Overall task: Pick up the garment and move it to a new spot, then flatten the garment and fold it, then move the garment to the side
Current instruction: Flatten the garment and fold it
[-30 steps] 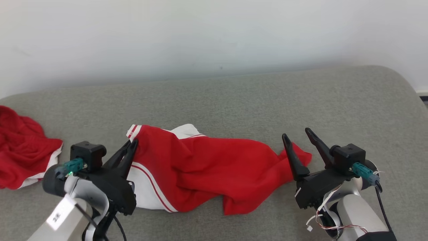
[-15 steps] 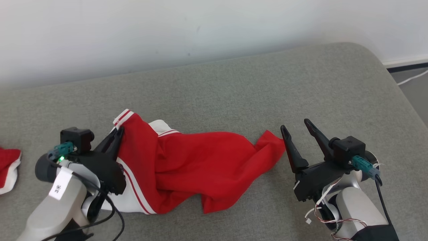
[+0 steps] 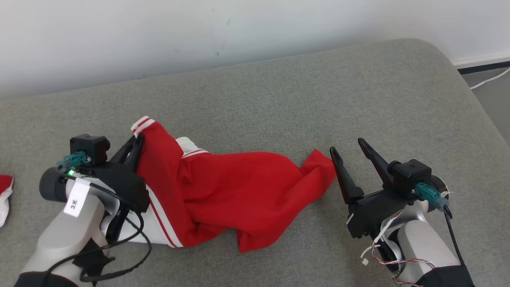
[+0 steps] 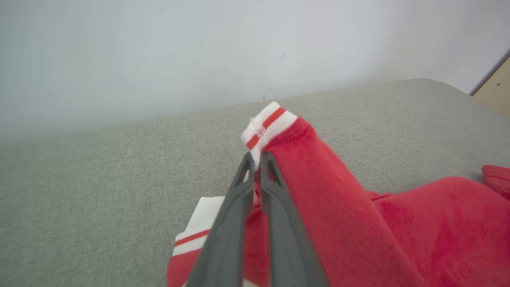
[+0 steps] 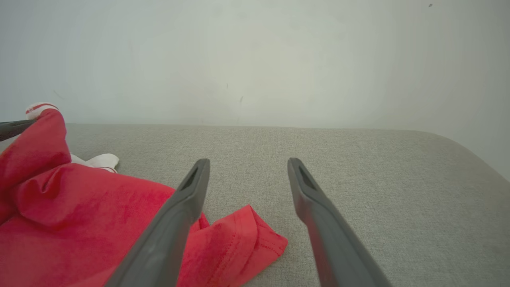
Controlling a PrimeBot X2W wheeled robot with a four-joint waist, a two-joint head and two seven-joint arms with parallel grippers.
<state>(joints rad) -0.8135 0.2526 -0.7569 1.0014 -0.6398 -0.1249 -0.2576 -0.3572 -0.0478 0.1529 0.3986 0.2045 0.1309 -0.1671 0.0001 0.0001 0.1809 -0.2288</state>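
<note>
Pinching the striped cuff (image 4: 269, 123), the left hand (image 3: 133, 149) holds the limp, light garment (image 3: 239, 195) crumpled on the cushion (image 3: 279, 103), while the wide-open right hand (image 3: 346, 145) sits by its free hem (image 5: 247, 239), a likely second hold.

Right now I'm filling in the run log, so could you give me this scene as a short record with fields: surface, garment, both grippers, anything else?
surface: grey cushion against a white wall
garment: red garment with white striped trim, crumpled on the cushion, one cuff raised
left gripper: left gripper shut on the garment just below the cuff
right gripper: right gripper open at the garment's loose red corner, holding nothing
other: red and white cloth at the head view's left edge
</note>
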